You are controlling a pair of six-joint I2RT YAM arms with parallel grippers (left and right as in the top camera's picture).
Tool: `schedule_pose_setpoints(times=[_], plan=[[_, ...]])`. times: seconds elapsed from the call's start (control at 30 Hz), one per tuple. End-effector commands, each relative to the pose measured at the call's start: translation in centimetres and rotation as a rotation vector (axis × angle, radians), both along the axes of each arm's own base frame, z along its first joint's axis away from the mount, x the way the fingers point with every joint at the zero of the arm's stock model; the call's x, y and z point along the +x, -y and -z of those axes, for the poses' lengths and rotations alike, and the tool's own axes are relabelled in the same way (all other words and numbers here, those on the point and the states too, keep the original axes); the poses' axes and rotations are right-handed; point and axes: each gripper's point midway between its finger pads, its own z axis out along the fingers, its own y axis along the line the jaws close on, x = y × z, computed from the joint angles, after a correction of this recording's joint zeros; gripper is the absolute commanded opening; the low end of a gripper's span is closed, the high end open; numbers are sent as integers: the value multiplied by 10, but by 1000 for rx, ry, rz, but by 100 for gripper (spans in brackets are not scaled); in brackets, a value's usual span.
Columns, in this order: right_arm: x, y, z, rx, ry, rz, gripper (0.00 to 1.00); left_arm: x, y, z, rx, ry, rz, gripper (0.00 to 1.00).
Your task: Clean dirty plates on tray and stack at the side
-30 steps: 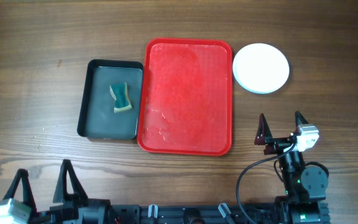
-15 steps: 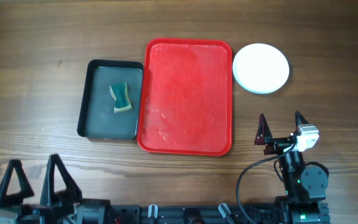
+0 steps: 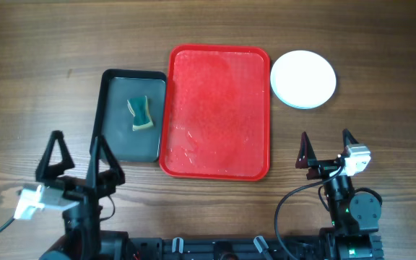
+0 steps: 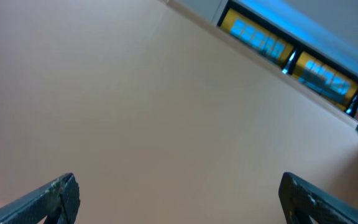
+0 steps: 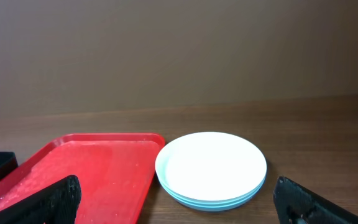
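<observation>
Holding both hands open, I grip nothing with either of them. My left gripper [image 3: 76, 139] stands at the near left of the table [image 3: 27, 87], with its two dark fingers spread wide. In the overhead view one finger crosses the near left corner of the black tray [image 3: 130, 72]. It does not touch this corner. The left wrist view is blurred. Between my fingertips [image 4: 58, 196] it shows only a plain beige surface [image 4: 135, 112] and a blue and yellow strip [image 4: 291, 53] at the upper right.

My right gripper [image 3: 325, 136] is at the near right of the table, also with the jaws wide apart, and it points to the far side. It is well apart from the plates [image 3: 303, 79].

The plates are in one stack on the table, just beside the far right corner of the tray [image 3: 219, 50] and outside its rim. If the stack touches the rim, I cannot say. The right wrist view shows a white plate on top and pale blue edges under it.

The tray is red and lies in the middle of the table. Its floor has pale streaks and small drops. The black tray lies against its left side, and a sponge [image 3: 141, 113], green and yellowish, is inside the black tray.
</observation>
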Motion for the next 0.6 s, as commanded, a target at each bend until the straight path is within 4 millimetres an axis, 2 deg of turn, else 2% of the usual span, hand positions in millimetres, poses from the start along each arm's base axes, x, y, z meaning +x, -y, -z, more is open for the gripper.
schedule_pose_setpoints(times=[0.0, 0.33, 0.57], plan=[[0, 4, -3, 18, 11, 20, 100, 11, 5, 23, 3, 7, 25, 100], [0, 4, -3, 18, 11, 19, 100, 35, 8, 80, 13, -114, 28, 100], [0, 4, -3, 18, 11, 19, 100, 46, 5, 114, 18, -186, 13, 100]])
